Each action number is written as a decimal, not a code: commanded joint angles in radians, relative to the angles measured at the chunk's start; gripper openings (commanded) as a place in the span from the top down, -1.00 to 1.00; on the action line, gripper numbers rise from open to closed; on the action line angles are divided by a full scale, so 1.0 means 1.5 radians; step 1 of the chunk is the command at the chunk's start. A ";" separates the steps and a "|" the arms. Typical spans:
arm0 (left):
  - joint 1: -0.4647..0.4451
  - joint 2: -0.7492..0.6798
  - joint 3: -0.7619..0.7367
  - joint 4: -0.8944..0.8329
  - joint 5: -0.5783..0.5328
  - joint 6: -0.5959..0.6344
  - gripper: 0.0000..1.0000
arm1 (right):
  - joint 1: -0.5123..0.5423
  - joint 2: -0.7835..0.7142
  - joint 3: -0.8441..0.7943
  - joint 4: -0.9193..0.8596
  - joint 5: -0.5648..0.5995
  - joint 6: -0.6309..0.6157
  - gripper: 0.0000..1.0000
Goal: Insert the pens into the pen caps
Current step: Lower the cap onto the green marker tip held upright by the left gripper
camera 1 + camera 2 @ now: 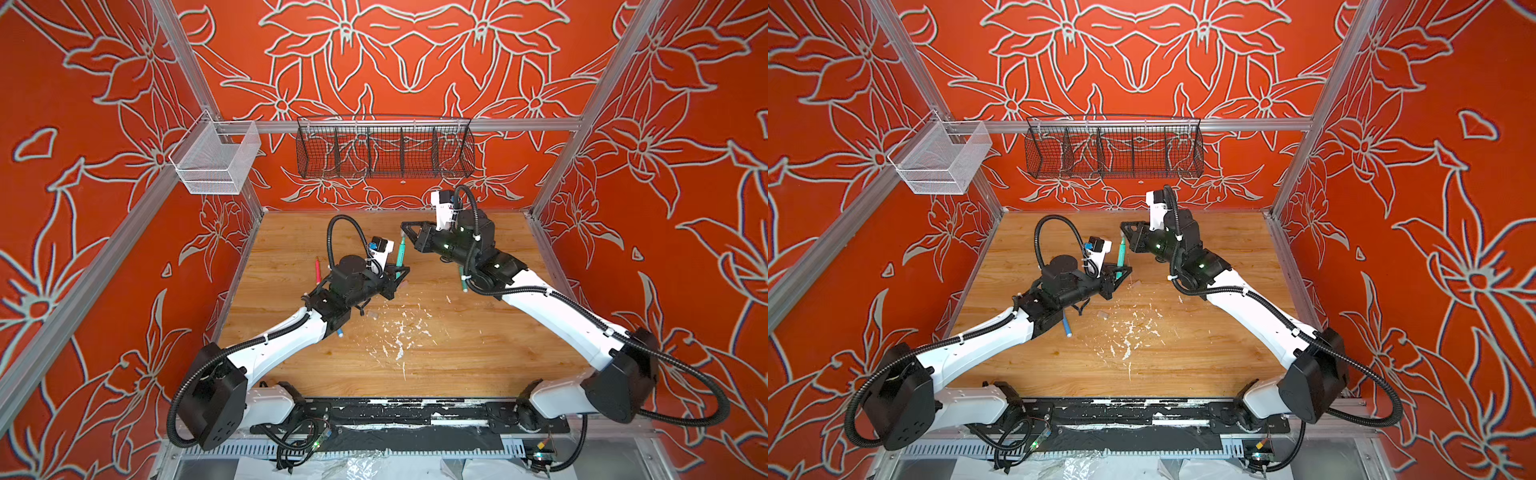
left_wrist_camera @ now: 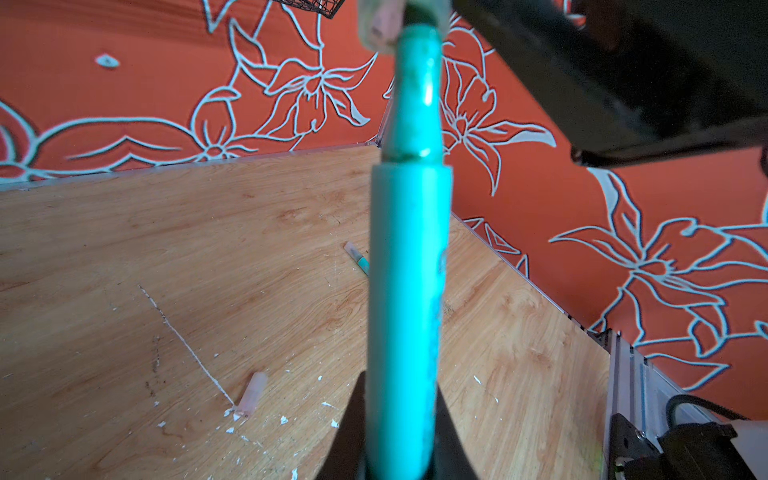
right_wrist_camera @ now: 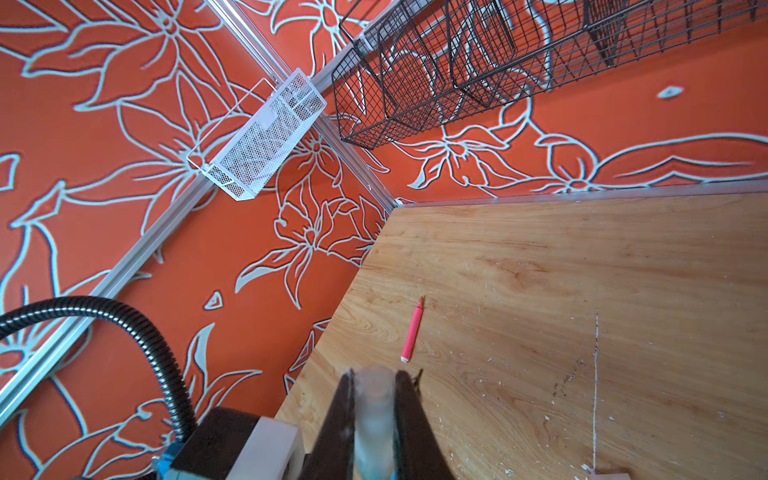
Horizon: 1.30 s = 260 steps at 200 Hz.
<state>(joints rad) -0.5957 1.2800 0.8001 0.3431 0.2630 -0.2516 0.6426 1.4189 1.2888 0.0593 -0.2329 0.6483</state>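
My left gripper [image 1: 400,272] [image 2: 401,403] is shut on a green pen [image 1: 402,251] [image 1: 1121,252] [image 2: 409,291], which stands steeply up from its fingers. The pen's upper end meets a translucent pen cap [image 3: 374,415] [image 2: 374,25], on which my right gripper [image 1: 406,227] [image 3: 374,384] is shut above the table's far middle. How far the tip sits inside that cap is hidden. A red pen [image 1: 318,270] [image 3: 412,330] lies at the left. A blue pen [image 1: 1067,328] pokes out under the left arm. A second green pen [image 1: 462,282] [image 2: 357,258] lies under the right arm. A loose cap [image 1: 1103,315] [image 2: 253,392] lies mid-table.
White paint flecks [image 1: 399,332] are scattered over the middle of the wooden table [image 1: 457,365]. A black wire basket [image 1: 384,149] hangs on the rail above the back edge, and a white mesh basket [image 1: 216,162] on the left rail. Aluminium posts frame the corners.
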 commanded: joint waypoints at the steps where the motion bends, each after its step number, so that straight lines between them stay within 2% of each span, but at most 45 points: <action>1: -0.001 -0.009 0.011 0.021 -0.007 -0.004 1.00 | 0.011 -0.005 0.008 -0.017 0.004 -0.021 0.83; 113: -0.001 -0.012 0.011 0.020 -0.014 -0.006 1.00 | 0.025 -0.035 -0.004 -0.059 0.030 -0.085 0.79; 151: -0.001 -0.013 0.010 0.021 -0.010 -0.006 1.00 | 0.026 -0.021 -0.013 -0.040 0.011 -0.066 0.78; 260: -0.003 -0.013 0.008 0.028 0.006 -0.010 1.00 | 0.026 -0.010 -0.001 -0.023 0.056 -0.084 0.77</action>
<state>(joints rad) -0.5968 1.2800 0.8001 0.3321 0.2653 -0.2623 0.6712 1.3914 1.2869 0.0132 -0.1638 0.5293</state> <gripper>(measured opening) 0.142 0.163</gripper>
